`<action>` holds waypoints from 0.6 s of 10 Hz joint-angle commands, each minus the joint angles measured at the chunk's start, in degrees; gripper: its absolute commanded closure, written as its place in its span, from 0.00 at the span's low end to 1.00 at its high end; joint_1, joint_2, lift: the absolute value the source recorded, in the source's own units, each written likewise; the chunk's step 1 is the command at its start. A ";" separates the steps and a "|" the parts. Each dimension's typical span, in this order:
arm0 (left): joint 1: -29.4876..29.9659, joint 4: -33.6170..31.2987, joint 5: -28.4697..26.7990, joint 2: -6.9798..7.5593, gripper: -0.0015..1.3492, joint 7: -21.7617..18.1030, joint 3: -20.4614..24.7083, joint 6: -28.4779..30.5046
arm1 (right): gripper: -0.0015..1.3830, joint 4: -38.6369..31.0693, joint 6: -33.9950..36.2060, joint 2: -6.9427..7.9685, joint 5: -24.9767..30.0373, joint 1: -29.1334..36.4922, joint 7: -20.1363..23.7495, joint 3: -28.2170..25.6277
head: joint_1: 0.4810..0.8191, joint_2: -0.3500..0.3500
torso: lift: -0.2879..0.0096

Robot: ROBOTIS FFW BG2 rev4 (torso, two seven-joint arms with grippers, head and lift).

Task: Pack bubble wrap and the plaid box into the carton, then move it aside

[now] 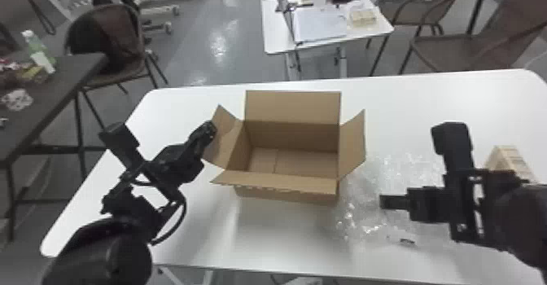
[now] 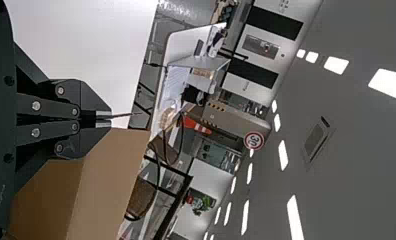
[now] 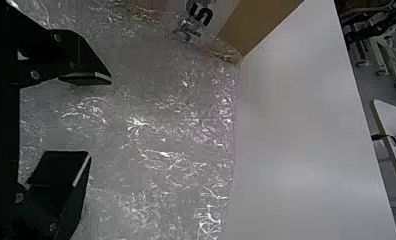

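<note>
Brown carton [image 1: 287,186] open on the white table [image 1: 285,243], bubble wrap [image 1: 366,217] beside it

The carton sits near the middle of the table, its far flap standing up, the side flaps slanting outward and the near flap folded out over the front wall. The bubble wrap lies crumpled and see-through on the table, just to the right of the carton. Farther right is the plaid box [image 1: 508,158], partly hidden behind the right arm.

The left gripper [image 1: 212,128] is at the carton's left flap, and in the left wrist view its fingers are clenched together. The right gripper [image 1: 383,202] is above the bubble wrap; in the right wrist view its two fingers are spread well apart, with nothing between them but a view of the wrap. Whether they touch it, I cannot tell

Beyond the table are brown chairs [image 1: 108,40] and a second white table [image 1: 325,46]
</note>
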 commanded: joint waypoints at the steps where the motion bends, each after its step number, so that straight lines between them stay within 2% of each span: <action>1: -0.05 0.00 0.09 0.21 0.90 0.00 -0.03 0.02 | 0.93 0.04 0.18 -0.76 -0.04 -0.56 0.50 0.54 | 0.63 0.83 | 0.41; 6: 0.04 0.00 0.36 0.30 0.90 0.09 0.24 -0.24 | 0.93 0.66 -3.51 -1.29 0.66 -0.30 6.92 0.54 | 0.63 0.84 | 0.41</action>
